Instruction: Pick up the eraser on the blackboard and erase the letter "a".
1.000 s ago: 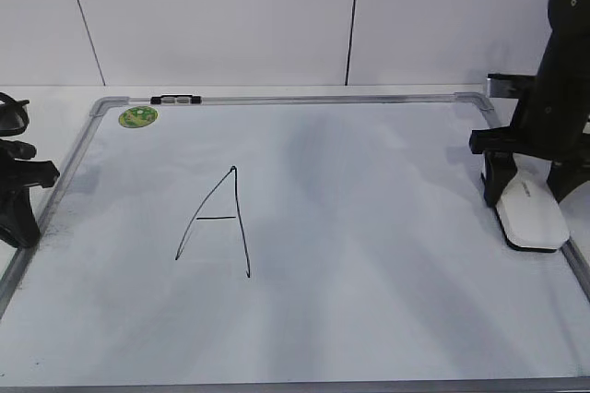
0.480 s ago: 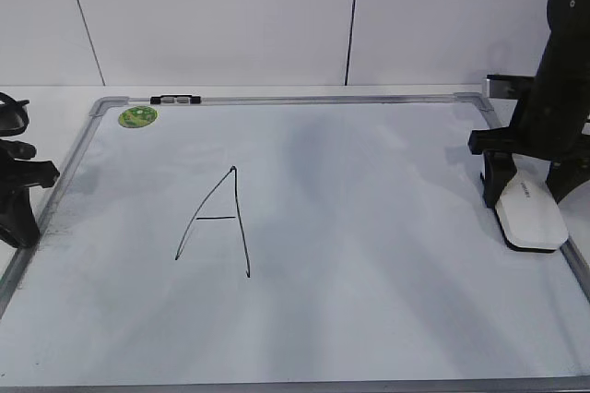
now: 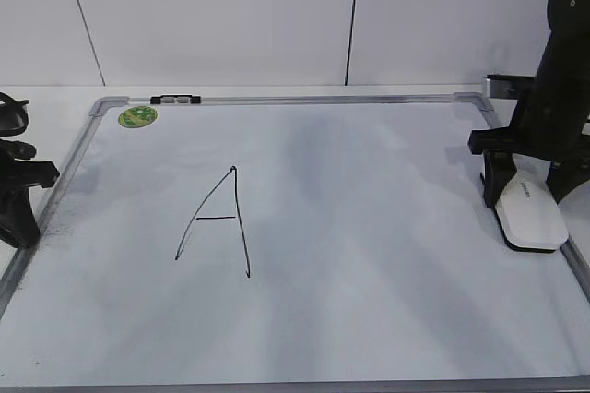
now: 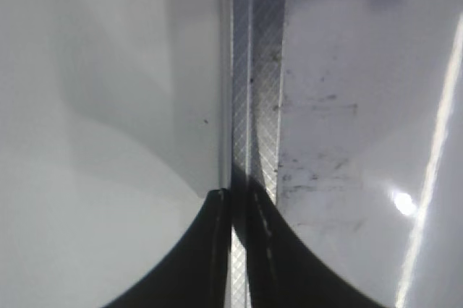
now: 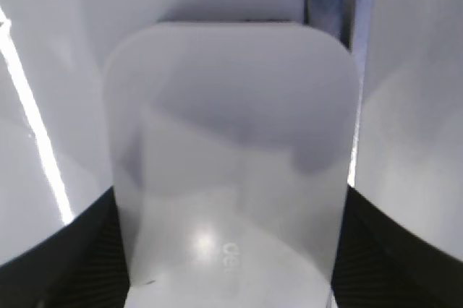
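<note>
Nothing on the board had shifted since a second before; over the last half second I saw no change.

From the exterior view the blackboard (image 3: 369, 255) lay flat and filled most of the table. Its one marking was a tall capital "A" (image 3: 218, 222) left of centre; I could find no small cursive "a" anywhere on it.

My right arm (image 3: 558, 98) stood at 3 o'clock on the board, its gripper down over the eraser. That white block lay across the right rail, its long axis running toward 5 o'clock. In the right wrist view the eraser (image 5: 231, 170) filled the gap between my dark fingers (image 5: 394, 250), which sat at both of its sides; whether they were pressing it or only flanking it I could not tell.

My left gripper (image 3: 18, 195) rested at 9 o'clock over the left rail. Its wrist view showed the two fingers (image 4: 210, 250) drawn almost together, a narrow slit between them, holding nothing, with the rail (image 4: 255, 91) running beneath.

At 11 o'clock sat the green sticker (image 3: 137, 116), and on the top rail just beside it a small black-and-white clip (image 3: 175, 98).
</note>
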Tool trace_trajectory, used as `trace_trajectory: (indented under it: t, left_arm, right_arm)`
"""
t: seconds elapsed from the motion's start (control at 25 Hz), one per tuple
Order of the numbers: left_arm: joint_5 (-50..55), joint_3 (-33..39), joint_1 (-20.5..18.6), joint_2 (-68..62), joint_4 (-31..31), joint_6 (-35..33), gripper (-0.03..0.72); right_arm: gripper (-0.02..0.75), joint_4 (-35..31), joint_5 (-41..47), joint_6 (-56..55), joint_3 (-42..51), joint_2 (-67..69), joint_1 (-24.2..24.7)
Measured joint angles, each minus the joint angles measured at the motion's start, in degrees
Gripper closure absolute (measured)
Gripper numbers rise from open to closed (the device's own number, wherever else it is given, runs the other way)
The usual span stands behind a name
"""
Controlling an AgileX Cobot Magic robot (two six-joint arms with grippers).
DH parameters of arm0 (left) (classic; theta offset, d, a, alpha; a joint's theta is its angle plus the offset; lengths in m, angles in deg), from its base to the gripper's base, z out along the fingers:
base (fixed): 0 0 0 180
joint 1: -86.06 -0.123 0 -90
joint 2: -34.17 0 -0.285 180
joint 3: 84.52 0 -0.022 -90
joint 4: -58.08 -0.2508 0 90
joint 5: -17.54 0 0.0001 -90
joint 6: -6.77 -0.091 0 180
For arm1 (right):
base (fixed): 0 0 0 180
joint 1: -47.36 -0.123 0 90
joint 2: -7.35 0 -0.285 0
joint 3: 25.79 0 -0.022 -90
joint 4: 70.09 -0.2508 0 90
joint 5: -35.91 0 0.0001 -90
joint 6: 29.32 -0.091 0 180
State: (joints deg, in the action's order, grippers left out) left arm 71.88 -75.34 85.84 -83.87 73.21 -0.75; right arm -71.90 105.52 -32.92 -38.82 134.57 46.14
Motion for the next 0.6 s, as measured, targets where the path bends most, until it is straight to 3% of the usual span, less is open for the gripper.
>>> trace_trajectory:
  t: [0.2,0.36,0.6]
  left_arm:
    - [0.0,0.0,0.0,0.0,0.0,0.0,0.655]
    - [0.0,0.0,0.0,0.0,0.0,0.0,0.655]
    - [0.3,-0.3,0.0,0.0,0.0,0.0,0.630]
  right_arm:
    - [0.179,-0.1,0.0,0.0,0.0,0.0,0.0]
    - [0.083,-0.3,0.0,0.1,0.0,0.0,0.0]
    - [0.062,-2.0,0.0,1.1,-0.5,0.1,0.0]
